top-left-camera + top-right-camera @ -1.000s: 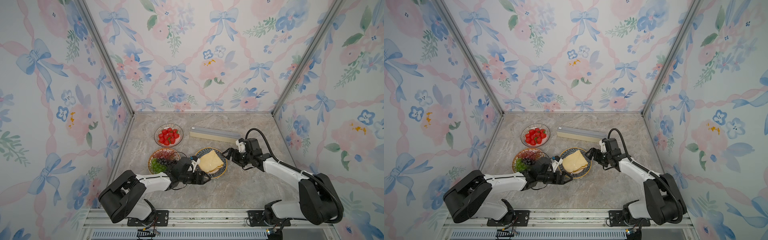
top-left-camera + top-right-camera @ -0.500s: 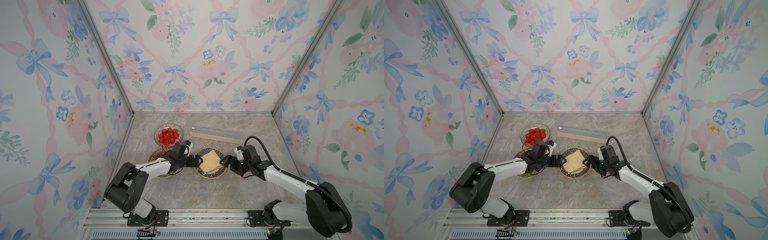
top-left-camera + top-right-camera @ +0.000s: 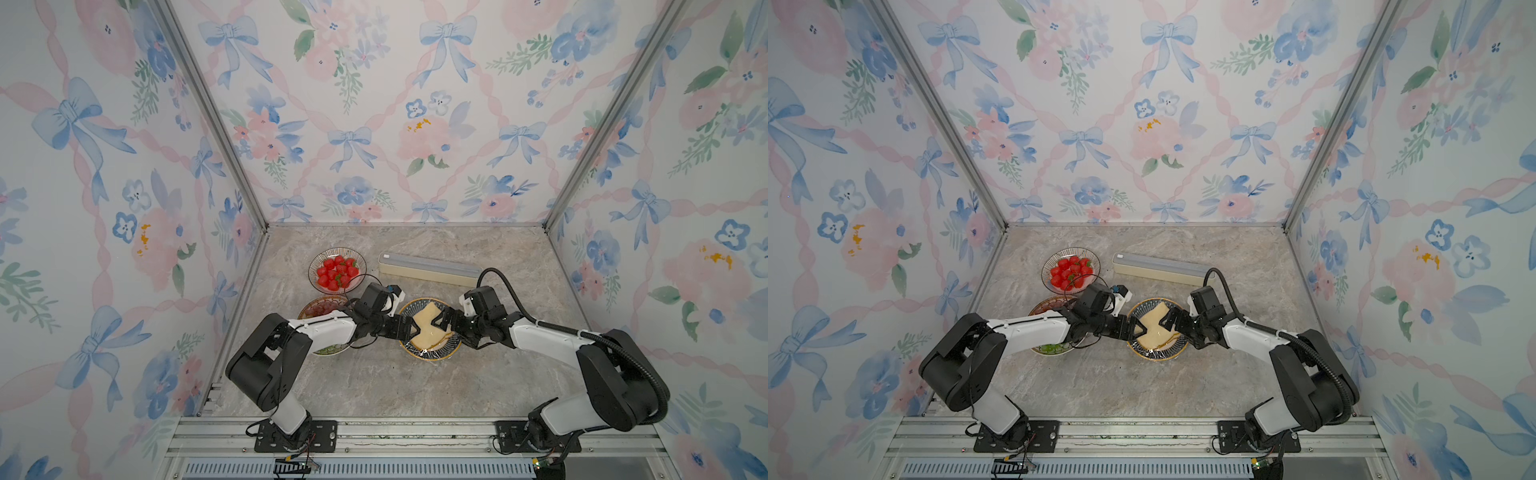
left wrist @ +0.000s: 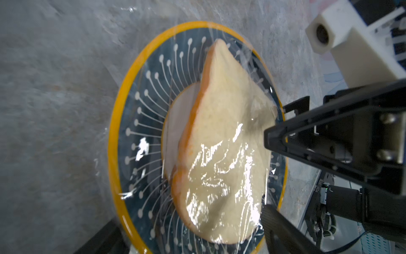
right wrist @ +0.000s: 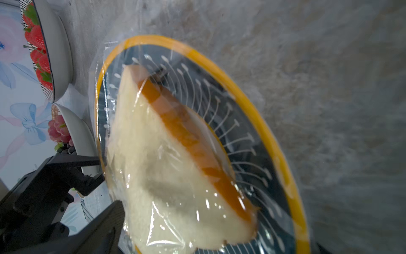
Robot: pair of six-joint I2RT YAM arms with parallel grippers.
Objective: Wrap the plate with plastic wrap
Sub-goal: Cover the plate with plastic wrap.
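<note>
Plastic wrap (image 4: 219, 180) lies draped over the plate (image 4: 114, 143) and its bread slice (image 4: 219, 105), edges spilling onto the surface (image 3: 374, 386). Left fingers (image 5: 66, 173) and right fingers (image 4: 292, 134) both spread wide, flanking the plate, pinching nothing. Film looks featherlight, clingy, easily torn; best pressed down at the loose margins beside the rim, not over the bread.

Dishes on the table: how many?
3. A bowl of strawberries at the back; a bowl of grapes just in front of it, partly hidden under the left arm; the plate with bread beside that, at centre. No others visible.
</note>
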